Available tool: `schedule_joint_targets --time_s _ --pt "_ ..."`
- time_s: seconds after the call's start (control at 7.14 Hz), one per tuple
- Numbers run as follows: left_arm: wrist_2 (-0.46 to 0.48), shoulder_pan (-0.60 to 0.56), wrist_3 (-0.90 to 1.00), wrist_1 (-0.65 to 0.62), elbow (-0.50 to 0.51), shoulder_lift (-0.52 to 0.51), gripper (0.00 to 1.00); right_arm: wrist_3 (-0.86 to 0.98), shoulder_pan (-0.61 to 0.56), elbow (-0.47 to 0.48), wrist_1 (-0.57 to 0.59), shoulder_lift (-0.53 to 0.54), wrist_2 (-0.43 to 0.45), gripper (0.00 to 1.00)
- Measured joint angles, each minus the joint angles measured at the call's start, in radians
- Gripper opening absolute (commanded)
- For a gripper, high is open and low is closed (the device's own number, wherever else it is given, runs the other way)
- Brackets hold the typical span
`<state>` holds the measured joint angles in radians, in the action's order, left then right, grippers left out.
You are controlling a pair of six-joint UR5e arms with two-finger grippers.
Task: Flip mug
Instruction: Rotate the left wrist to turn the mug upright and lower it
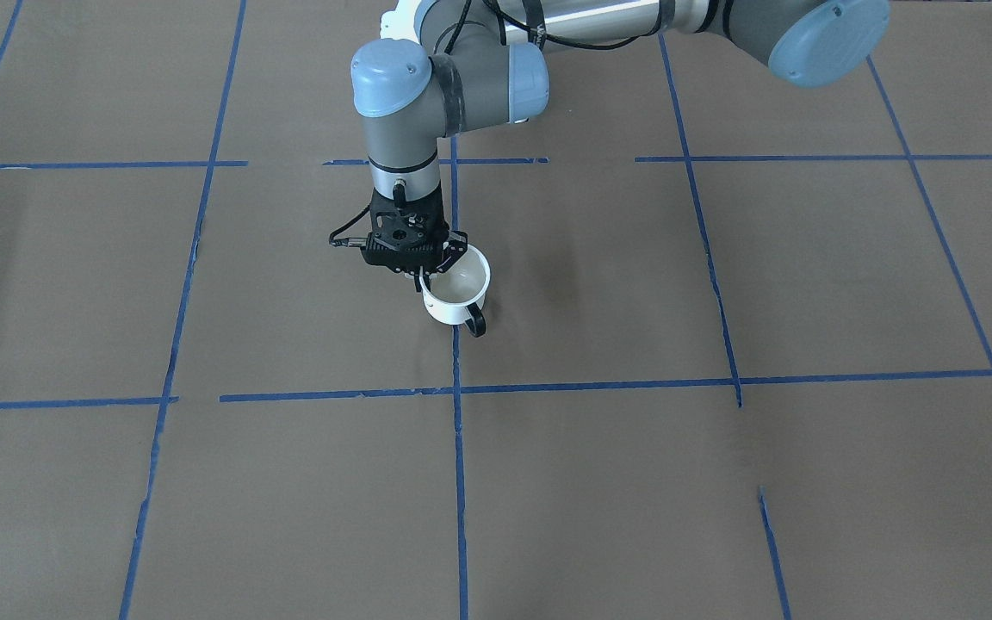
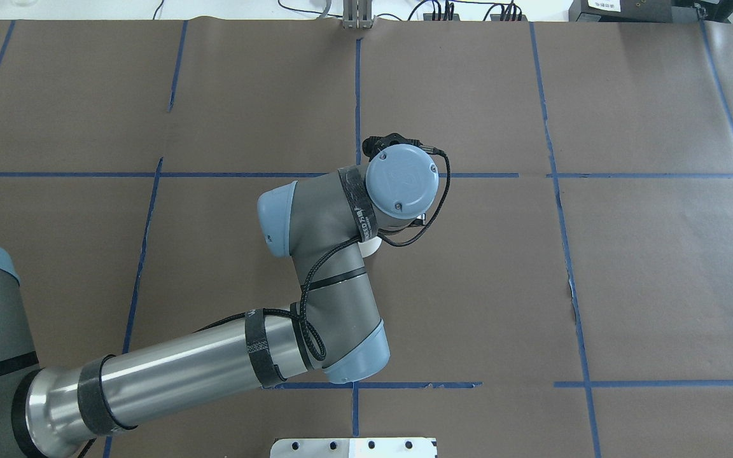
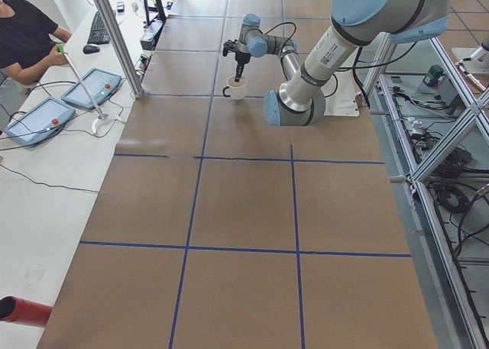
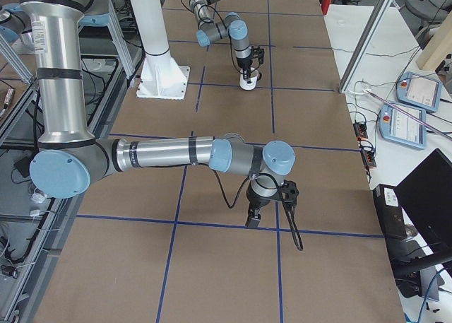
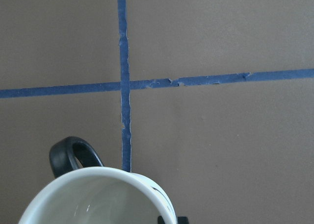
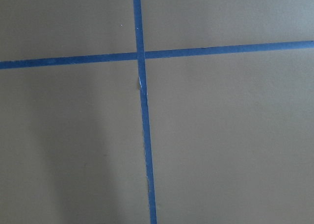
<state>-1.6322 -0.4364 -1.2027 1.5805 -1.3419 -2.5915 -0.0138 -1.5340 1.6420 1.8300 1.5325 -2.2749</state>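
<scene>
The white mug (image 1: 457, 293) stands mouth-up and slightly tilted near the table's middle, its black handle (image 1: 476, 323) toward the front-facing camera. My left gripper (image 1: 431, 271) points down and is shut on the mug's rim, on the side away from the handle. The left wrist view shows the mug's open mouth (image 5: 98, 199) and handle (image 5: 73, 153) at the bottom edge. From overhead the wrist hides all but a white sliver of the mug (image 2: 371, 247). My right gripper (image 4: 256, 220) hangs over a tape crossing, far from the mug (image 4: 246, 81); I cannot tell whether it is open or shut.
Brown paper with a blue tape grid (image 1: 457, 389) covers the table. The white robot base (image 4: 159, 54) stands at the robot's side. An operator (image 3: 23, 36) and tablets (image 3: 92, 88) are beyond the table's far edge. A red cylinder (image 3: 19, 309) lies off the table.
</scene>
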Motion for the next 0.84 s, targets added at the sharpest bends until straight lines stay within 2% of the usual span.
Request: schedule_joint_targets --time_s 0.14,0.28,0.42,0.84 --pt "0.000 0.001 0.000 0.000 -0.002 0.001 0.25 0.000 0.000 0.000 0.000 0.000 0.000 1.00" --pt "0.000 0.001 0.001 0.000 -0.002 0.002 0.36 0.000 0.000 0.000 0.000 0.000 0.000 1.00" --pt "0.000 0.001 0.001 0.000 -0.003 0.002 0.99 0.000 0.000 0.000 0.000 0.000 0.000 1.00" --pt "-0.001 0.001 0.000 -0.001 -0.008 0.003 1.00 0.000 0.000 0.000 0.000 0.000 0.000 1.00"
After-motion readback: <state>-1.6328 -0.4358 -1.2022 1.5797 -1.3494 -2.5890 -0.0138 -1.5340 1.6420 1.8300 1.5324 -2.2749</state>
